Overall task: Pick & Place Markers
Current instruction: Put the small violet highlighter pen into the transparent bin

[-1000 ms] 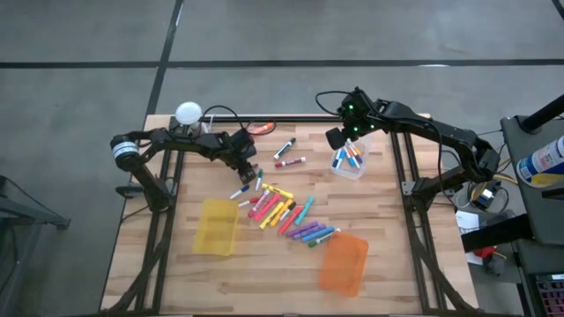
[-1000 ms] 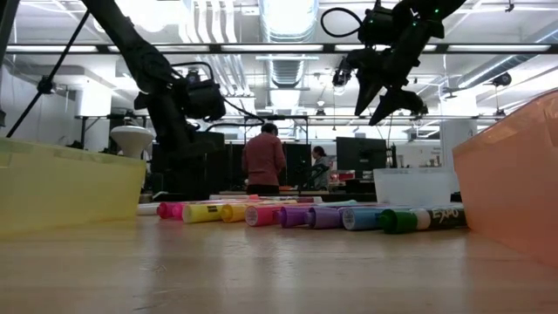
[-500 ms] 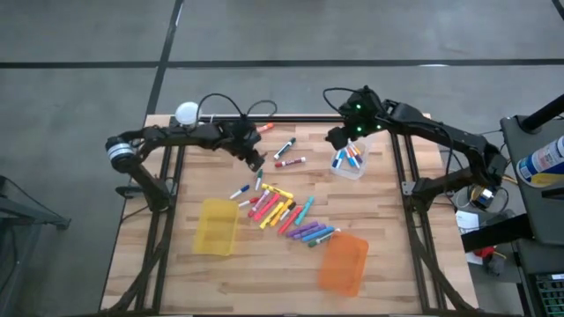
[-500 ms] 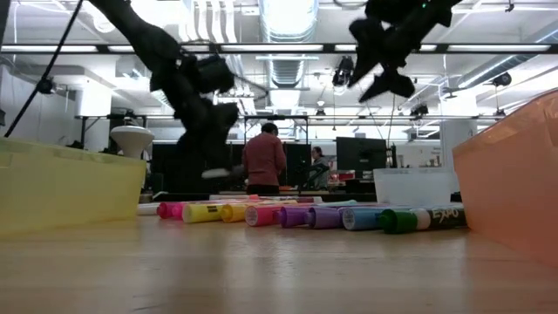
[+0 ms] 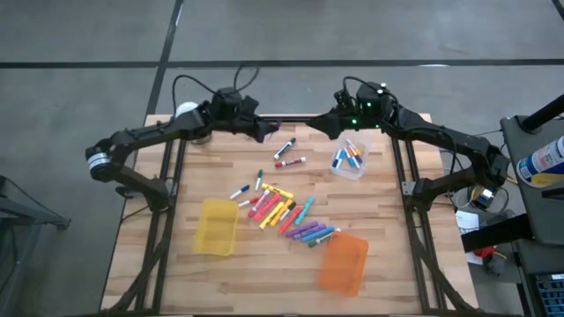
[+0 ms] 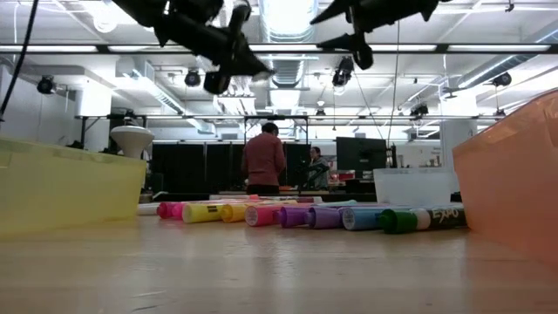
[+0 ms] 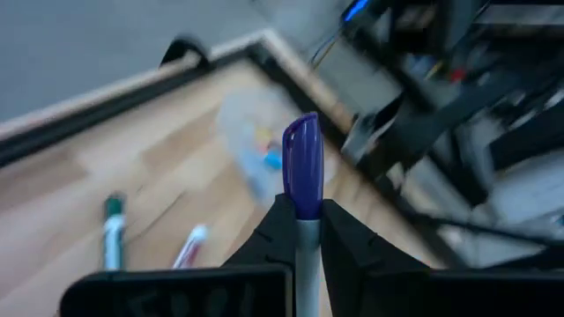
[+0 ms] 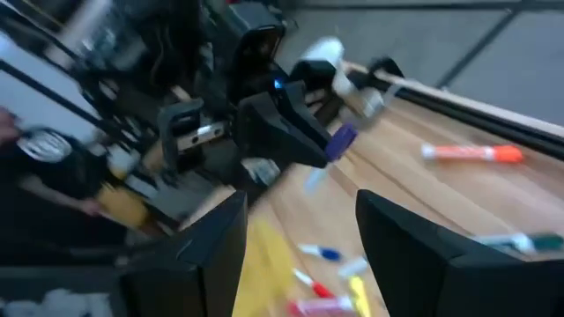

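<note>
Purple-capped marker clamped upright in left end effector; right end effector gapes.

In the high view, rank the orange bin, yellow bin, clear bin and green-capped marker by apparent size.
1-2. Orange bin and yellow bin: look alike, unranked.
3. Clear bin.
4. Green-capped marker.

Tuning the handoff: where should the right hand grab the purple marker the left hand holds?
Probably the capped end of the purple marker: it sticks out bare past the left hand. Bring the open right hand in from the tip side, closing across the shaft.
</note>
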